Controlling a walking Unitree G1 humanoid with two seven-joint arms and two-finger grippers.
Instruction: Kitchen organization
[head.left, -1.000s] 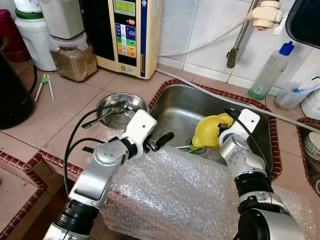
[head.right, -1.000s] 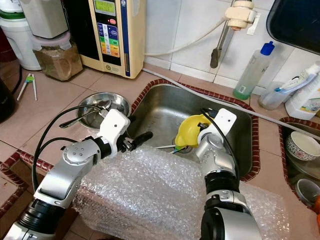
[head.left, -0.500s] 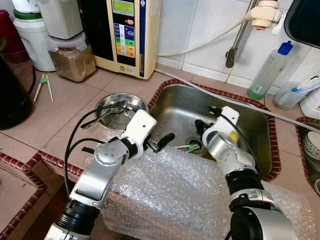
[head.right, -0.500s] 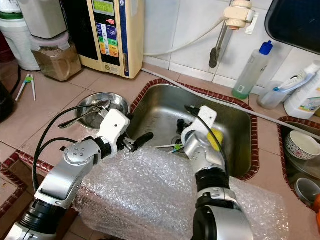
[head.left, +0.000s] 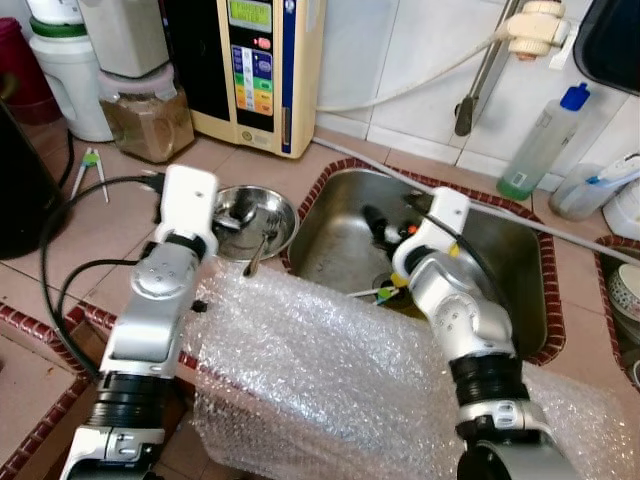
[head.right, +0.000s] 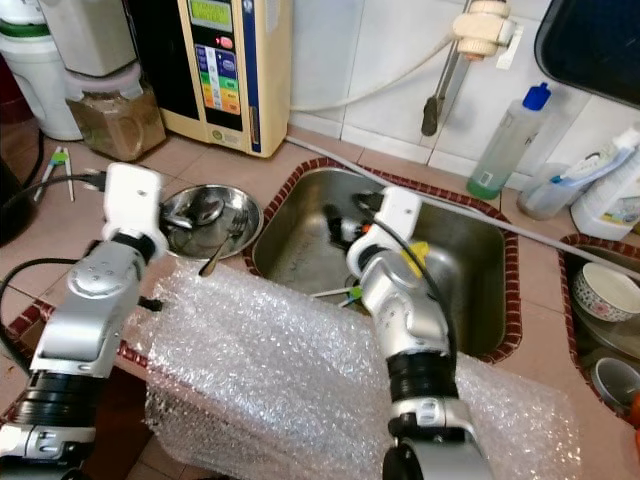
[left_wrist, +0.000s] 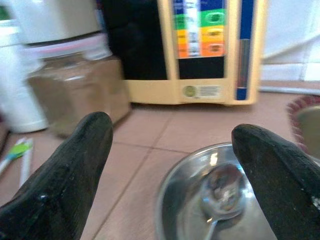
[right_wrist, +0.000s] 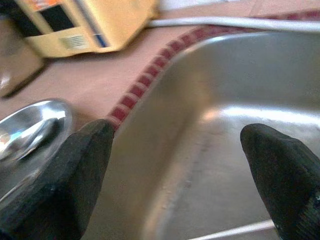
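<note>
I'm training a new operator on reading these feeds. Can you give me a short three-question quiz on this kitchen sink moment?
1. True or false: the left gripper is shut on the spoon.
2. Where does the spoon lie? A) in the steel bowl on the counter B) on the sink floor C) on the bubble wrap
3. Fill in: the right gripper hangs over the ____, fingers open.

Key
1. False: its fingers are spread apart above the bowl, holding nothing.
2. A
3. sink
</note>
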